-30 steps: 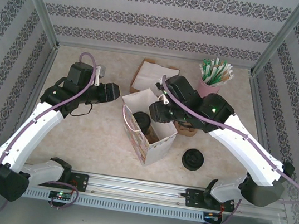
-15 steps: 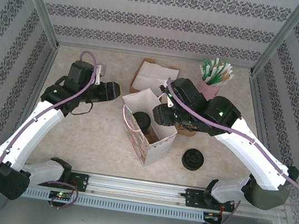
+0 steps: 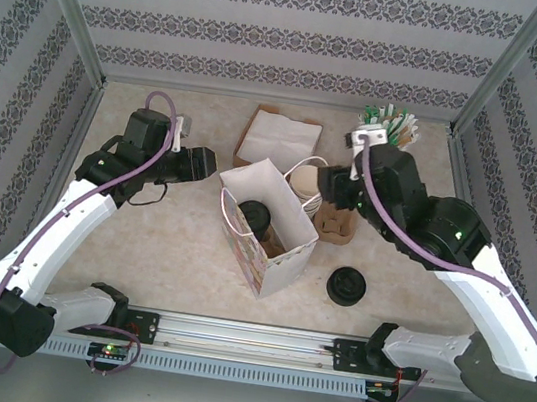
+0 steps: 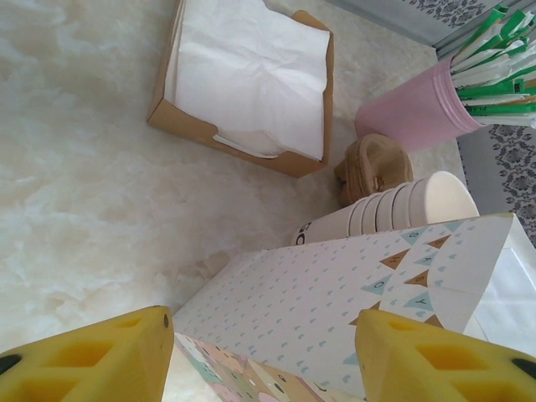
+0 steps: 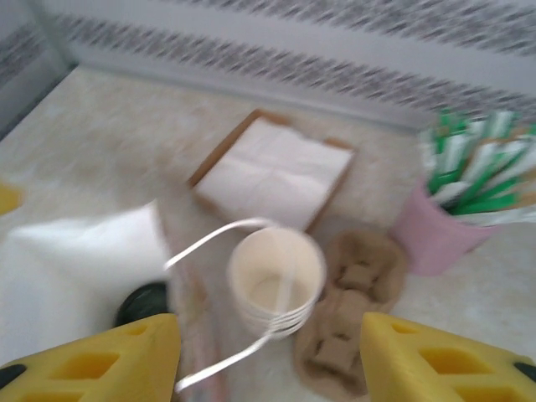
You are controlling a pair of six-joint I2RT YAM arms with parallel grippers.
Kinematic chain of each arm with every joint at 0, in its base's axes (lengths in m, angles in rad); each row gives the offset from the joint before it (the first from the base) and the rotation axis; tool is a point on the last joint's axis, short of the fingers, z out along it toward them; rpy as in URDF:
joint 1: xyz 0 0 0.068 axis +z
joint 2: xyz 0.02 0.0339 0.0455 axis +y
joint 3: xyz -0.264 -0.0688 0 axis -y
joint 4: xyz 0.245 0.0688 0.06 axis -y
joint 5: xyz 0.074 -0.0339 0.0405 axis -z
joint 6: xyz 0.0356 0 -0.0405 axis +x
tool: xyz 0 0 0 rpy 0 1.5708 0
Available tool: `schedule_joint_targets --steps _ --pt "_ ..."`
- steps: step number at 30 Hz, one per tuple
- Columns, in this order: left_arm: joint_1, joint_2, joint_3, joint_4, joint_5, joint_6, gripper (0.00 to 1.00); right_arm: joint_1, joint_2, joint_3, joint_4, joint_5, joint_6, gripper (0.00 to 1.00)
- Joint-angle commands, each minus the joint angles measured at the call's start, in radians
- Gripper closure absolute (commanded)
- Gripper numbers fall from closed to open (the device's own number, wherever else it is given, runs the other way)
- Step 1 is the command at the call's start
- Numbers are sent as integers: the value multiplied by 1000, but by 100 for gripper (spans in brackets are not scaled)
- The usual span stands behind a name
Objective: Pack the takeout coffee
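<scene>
The takeout coffee (image 3: 254, 219) stands inside the open patterned paper bag (image 3: 276, 253) at mid-table, only its black lid showing. In the right wrist view that lid (image 5: 142, 303) is a dark blur inside the bag's white mouth (image 5: 84, 251). My right gripper (image 3: 324, 184) hangs open above the stack of lidless cups, right of the bag, holding nothing. The open right gripper (image 5: 270, 352) frames the cup stack and a white bag handle (image 5: 213, 239). My left gripper (image 3: 203, 163) is open beside the bag's left corner, and from the wrist the left gripper (image 4: 264, 352) faces the bag's wall (image 4: 335, 301).
A stack of lidless white cups (image 3: 304, 181) and brown cup carriers (image 3: 335, 226) stand right of the bag. A box of napkins (image 3: 278, 137) lies behind it. A pink cup of straws (image 3: 383, 142) is at the back right. Loose black lids (image 3: 346, 285) lie front right.
My right arm has pulled back from the bag's mouth, up and to the right, uncovering the cup stack. The left arm and the bag have stayed put.
</scene>
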Motion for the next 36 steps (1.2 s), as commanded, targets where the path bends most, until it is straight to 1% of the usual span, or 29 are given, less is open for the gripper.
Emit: schedule_joint_targets --steps 1,3,4,6,9,11,12,15,19,24,28,33,36 --pt "-9 -15 39 -15 -39 44 39 -137 -33 -66 123 38 -45 41" --pt "-9 -17 39 -18 -47 48 39 -274 -39 -100 160 -68 -40 42" --pt "-9 -15 42 -20 -50 49 38 -327 -36 -116 173 -117 -40 42" --pt "-8 -14 47 -24 -57 53 38 -459 -22 -144 202 -210 -36 46" --pt "-9 -10 51 -21 -62 53 38 -627 15 -180 239 -326 -22 53" --pt "-9 -6 52 -18 -64 52 38 -735 43 -196 267 -416 -2 55" --pt "-8 -4 53 -19 -65 50 38 -784 61 -204 286 -460 9 56" --pt "-8 2 53 -10 -66 48 38 -887 125 -201 345 -547 28 61" --pt "-8 5 47 5 -84 40 38 -967 252 -143 384 -642 20 65" --pt "-7 3 41 14 -96 43 38 -992 407 -43 384 -729 9 69" --pt "-7 9 39 11 -101 48 38 -992 509 46 375 -746 4 73" --pt "-6 16 36 6 -115 53 37 -991 607 145 334 -755 -9 73" --pt "-6 18 34 9 -118 55 37 -987 641 168 326 -753 -12 73"
